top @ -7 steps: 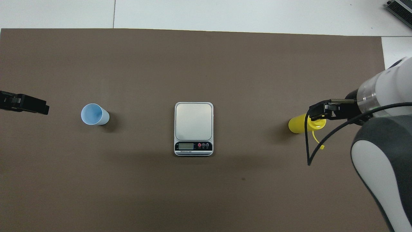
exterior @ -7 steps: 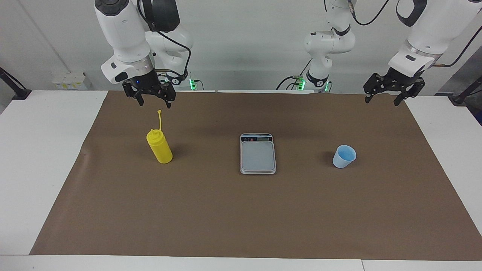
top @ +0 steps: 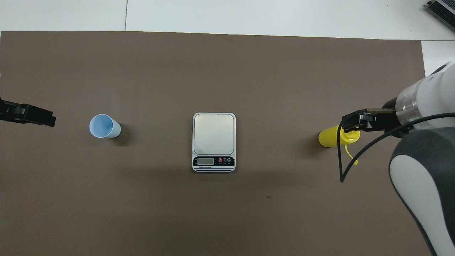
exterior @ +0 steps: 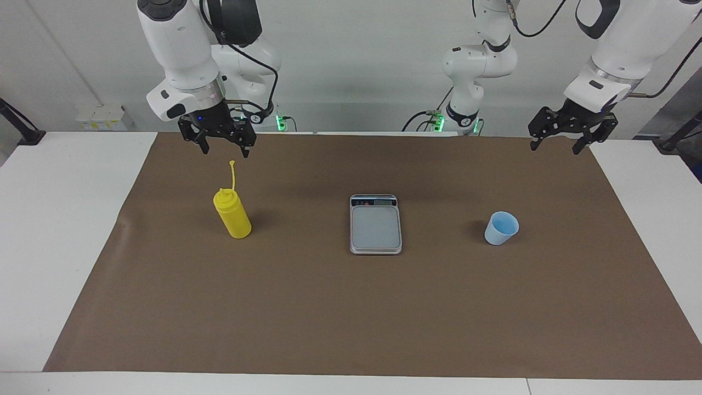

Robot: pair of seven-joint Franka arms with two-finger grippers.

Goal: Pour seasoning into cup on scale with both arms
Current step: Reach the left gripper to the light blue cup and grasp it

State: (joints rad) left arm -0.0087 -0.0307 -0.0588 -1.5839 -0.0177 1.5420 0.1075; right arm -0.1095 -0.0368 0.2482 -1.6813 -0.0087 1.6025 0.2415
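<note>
I am watching the opening of the job: nothing is being gripped, and the cup is not yet on the scale. Working outward from the robots, the right gripper (exterior: 222, 144) is hanging in the air with its fingers spread and empty, high above the yellow squeeze bottle (exterior: 232, 214); the left gripper (exterior: 556, 138) is hanging likewise spread and empty, high above the light-blue cup. Below them, bottle, digital scale (exterior: 375, 224) and light-blue cup (exterior: 500, 227) are standing in a row on the brown mat (exterior: 351, 307), well apart, the scale between the two.

I am judging that the left gripper must come down around the cup and carry it onto the weighing plate, while the right one closes on the bottle.

The facing view is showing me clear air between the right gripper and the bottle's cap strap (exterior: 233, 175); the overhead view is laying that gripper across the bottle top, but showing the scale's display and buttons.
</note>
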